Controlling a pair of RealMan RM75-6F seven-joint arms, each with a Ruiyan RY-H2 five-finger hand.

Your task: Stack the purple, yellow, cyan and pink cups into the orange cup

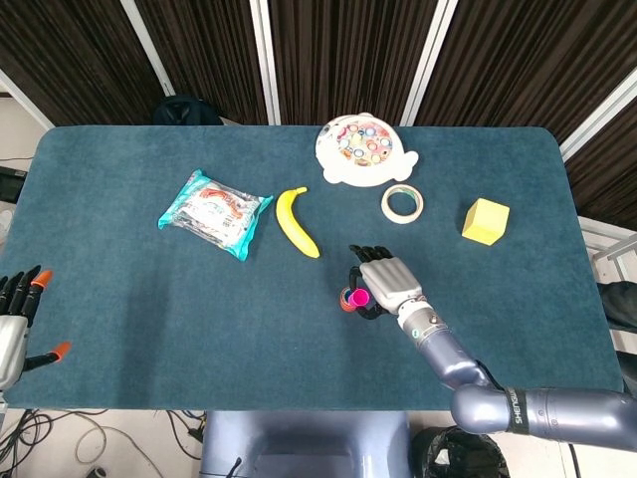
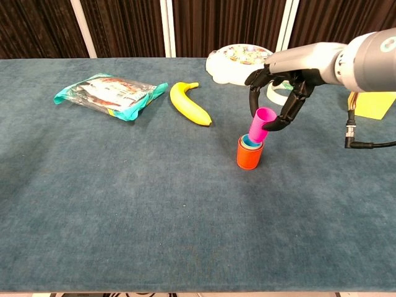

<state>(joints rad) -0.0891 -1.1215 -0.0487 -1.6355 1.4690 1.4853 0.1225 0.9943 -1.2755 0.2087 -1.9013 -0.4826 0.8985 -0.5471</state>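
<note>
- The left hand [image 1: 15, 319] hovers at the table's [image 1: 149, 329] near left edge, fingers spread, holding nothing.
- The orange cup [image 2: 249, 154] stands mid-table with the cyan cup [image 2: 250, 142] nested inside.
- The right hand [image 2: 281, 93] grips the pink cup [image 2: 262, 124], tilted into the cyan cup's mouth.
- Farther back lie a banana [image 2: 189, 104] and a snack packet [image 2: 108, 96].
</note>
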